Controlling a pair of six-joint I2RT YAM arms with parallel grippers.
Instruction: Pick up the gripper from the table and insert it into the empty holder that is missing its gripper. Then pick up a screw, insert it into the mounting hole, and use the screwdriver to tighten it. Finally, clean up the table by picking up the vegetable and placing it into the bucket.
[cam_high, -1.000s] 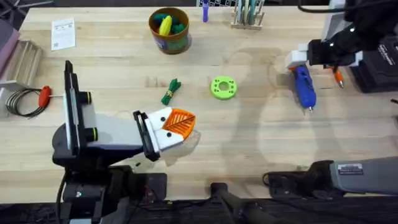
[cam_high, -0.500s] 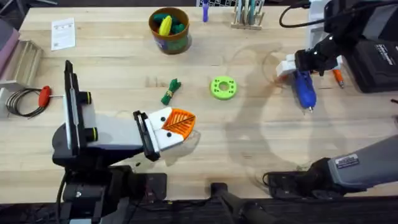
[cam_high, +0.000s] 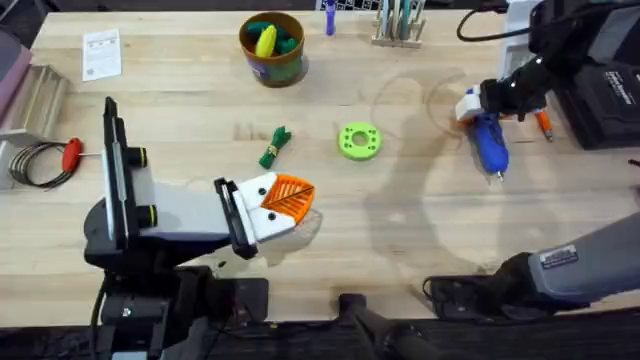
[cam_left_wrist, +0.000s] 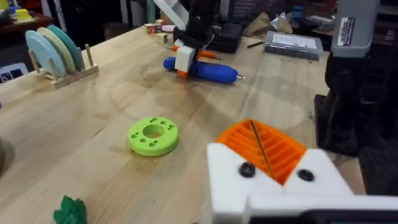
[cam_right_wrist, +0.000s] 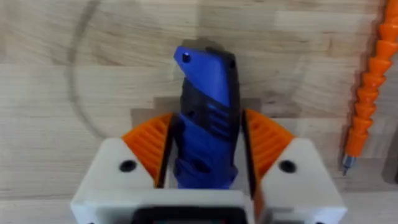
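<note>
Your bright blue pen-shaped electric screwdriver (cam_high: 489, 142) lies at the far right of the wooden bench (cam_high: 400, 230), and your right claw (cam_right_wrist: 208, 146) has its orange ribbed pads (cam_right_wrist: 264, 140) open on either side of its butt end. Your left claw (cam_high: 285, 203) rests low at the near left; you cannot tell its opening.

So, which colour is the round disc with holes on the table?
The disc is lime green; the left wrist view shows it best.

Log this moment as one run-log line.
right gripper: straddling screwdriver on table | left gripper: idle near vegetable | bucket: far
</note>
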